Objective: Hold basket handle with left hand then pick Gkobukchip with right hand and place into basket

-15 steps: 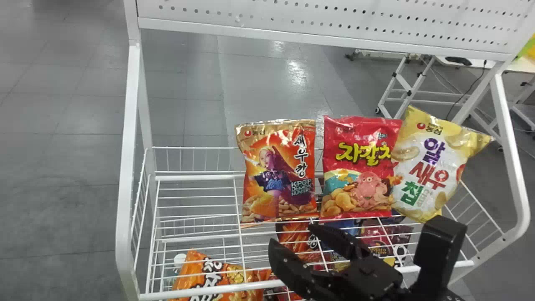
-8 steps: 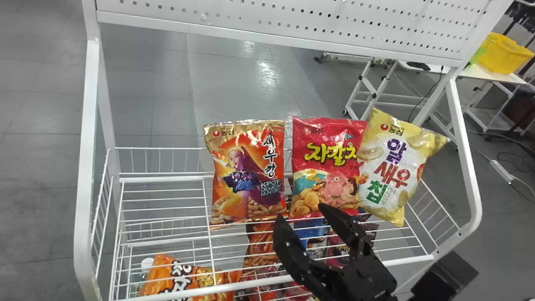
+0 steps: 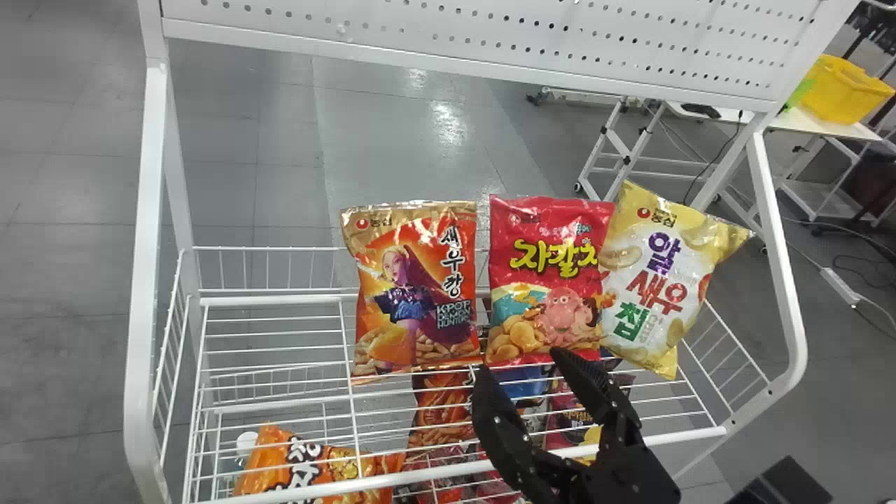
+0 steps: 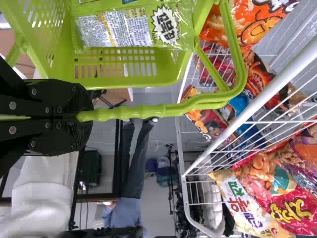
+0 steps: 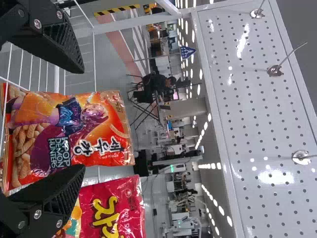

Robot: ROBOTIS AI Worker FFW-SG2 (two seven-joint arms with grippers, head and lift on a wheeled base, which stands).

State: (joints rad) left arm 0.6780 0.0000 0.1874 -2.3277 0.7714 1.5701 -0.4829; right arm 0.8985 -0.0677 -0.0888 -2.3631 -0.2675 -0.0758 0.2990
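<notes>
Basket (image 4: 168,72) lime green; middle bag (image 3: 546,273) red; shelf (image 3: 392,479) white.

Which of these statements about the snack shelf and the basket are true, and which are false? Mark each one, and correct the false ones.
1. The left gripper is closed on the handle of the green basket. True.
2. In the head view, the red bag stands between an orange bag and the yellow-and-white bag. True.
3. The right gripper is clamped on the red bag. False: its fingers stand apart and grip nothing.
4. The basket is empty. False: a green packet is in it.
5. The yellow-and-white bag stands perfectly straight. False: it is tilted.
</notes>
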